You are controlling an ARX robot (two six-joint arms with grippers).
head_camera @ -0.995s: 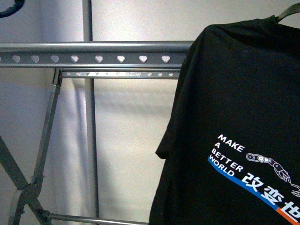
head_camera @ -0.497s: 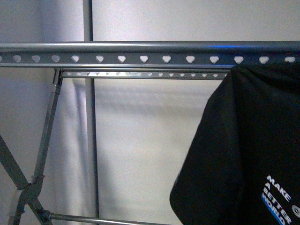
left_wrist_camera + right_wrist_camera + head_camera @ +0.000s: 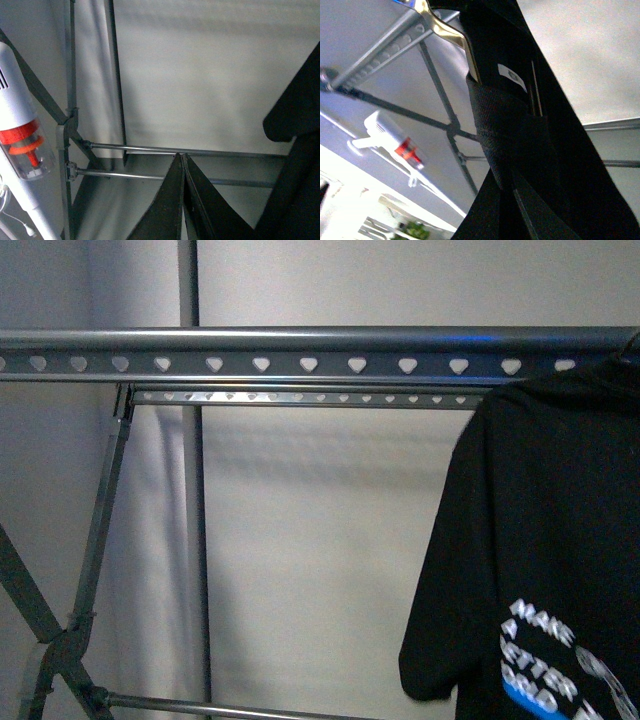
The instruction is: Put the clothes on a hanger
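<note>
Step in hand: hooking the T-shirt (image 3: 545, 540) onto the rack rail (image 3: 250, 352); shirt hangs just below the rail's right end, silvery hook (image 3: 447, 32) near the rail. Right hand (image 3: 520, 192) appears clamped on the collar; left hand (image 3: 183, 200) closed, empty. Next: seat hook, then release.

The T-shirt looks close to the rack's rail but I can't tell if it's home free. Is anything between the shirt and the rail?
Nothing visible blocks it. The T-shirt hangs at the right end of the rail, its top just under it, and the holed stretch to its left is bare. Whether its hook sits on the rail isn't clear.
</note>
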